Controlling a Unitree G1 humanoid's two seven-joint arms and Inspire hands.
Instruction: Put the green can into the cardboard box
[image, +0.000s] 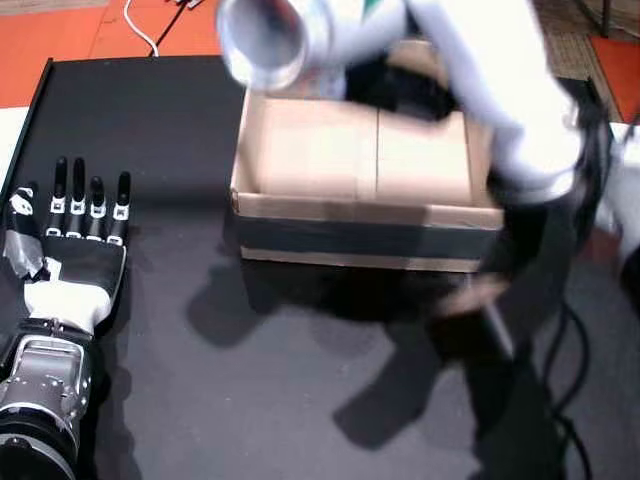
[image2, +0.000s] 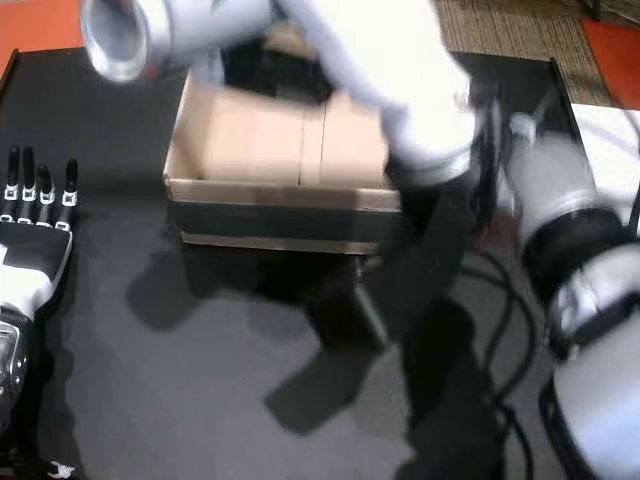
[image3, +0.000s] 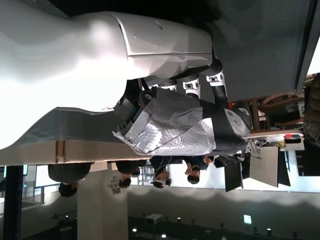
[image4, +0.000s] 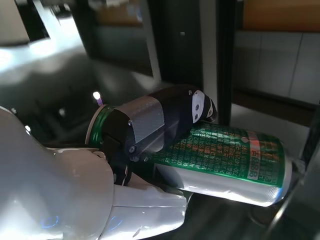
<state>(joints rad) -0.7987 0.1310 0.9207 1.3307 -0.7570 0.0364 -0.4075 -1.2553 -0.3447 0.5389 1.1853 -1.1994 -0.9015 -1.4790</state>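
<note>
In the right wrist view the green can (image4: 225, 160) lies sideways in my right hand (image4: 150, 130), whose black fingers are shut around it. In both head views my blurred white right arm (image: 500, 90) reaches over the open cardboard box (image: 360, 210) (image2: 280, 195), and the hand shows as a dark shape (image: 405, 90) (image2: 275, 72) above the box's far side. The can's silver end shows there. My left hand (image: 70, 240) (image2: 35, 240) (image3: 190, 125) hovers low over the black table, left of the box, with its fingers straight and holding nothing.
The box stands on a black tabletop (image: 200, 380) with a raised edge (image: 30, 110) at the left. Black cables (image: 575, 380) run along the right side. Orange floor (image: 60, 30) and a white cable lie beyond the table. Several people (image3: 165, 175) stand in the background.
</note>
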